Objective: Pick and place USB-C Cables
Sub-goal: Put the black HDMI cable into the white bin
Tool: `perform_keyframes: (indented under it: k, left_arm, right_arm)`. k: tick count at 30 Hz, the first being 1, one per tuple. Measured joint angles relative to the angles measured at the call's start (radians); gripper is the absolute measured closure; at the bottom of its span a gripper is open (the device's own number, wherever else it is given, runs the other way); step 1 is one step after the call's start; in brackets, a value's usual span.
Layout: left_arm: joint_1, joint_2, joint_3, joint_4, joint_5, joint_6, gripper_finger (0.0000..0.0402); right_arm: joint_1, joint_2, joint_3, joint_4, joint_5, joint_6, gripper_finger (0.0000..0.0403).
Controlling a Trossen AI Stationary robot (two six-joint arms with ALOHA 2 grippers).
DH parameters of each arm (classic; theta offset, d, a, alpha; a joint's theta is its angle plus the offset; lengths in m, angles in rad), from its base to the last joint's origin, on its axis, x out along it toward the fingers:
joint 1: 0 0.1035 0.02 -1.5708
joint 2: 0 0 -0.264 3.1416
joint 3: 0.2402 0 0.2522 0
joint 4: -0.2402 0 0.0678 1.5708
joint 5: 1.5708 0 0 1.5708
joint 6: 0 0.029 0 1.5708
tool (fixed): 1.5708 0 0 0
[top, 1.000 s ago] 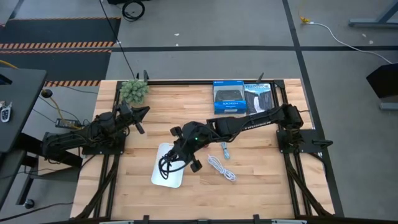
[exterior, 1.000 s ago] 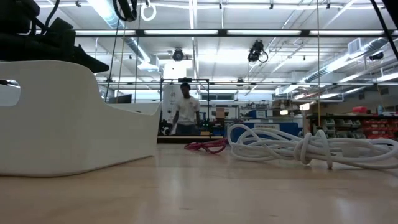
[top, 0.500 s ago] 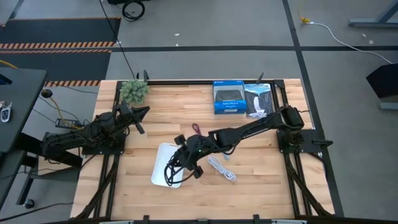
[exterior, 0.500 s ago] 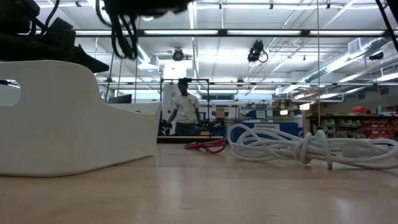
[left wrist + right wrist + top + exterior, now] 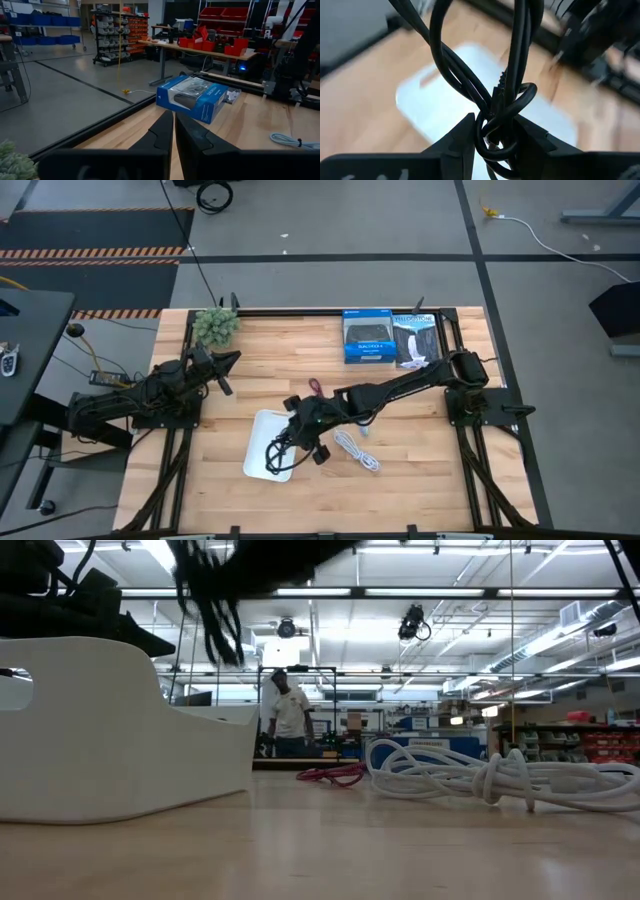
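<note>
High view | blue box (image 5: 366, 337) label unreadable | right gripper (image 5: 303, 430) grips black cable (image 5: 279, 451)

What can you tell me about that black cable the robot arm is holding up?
The black cable is a thin, glossy, rubbery-looking cord bundled into loose loops, with a connector's ribbed collar showing where the strands cross. The right gripper is shut on that crossing, and no other thing touches it. From above, its loops hang over the white tray; whether they touch it cannot be told. From table height it shows as dark strands dangling above the tray.
</note>
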Motion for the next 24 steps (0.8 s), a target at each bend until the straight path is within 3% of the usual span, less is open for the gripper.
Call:
perform_keyframes:
  k: [14,24]
  left_arm:
    - [0.0,0.0,0.0,0.0,0.0,0.0,0.0377]
    - [0.0,0.006,-0.001,0.005,0.0,0.0,0.0377]
  right_arm:
    - [0.034,0.027,0.278,0.051,-0.006,0.015,0.029]
    - [0.034,0.323,0.752,-0.209,-0.036,0.016,0.029]
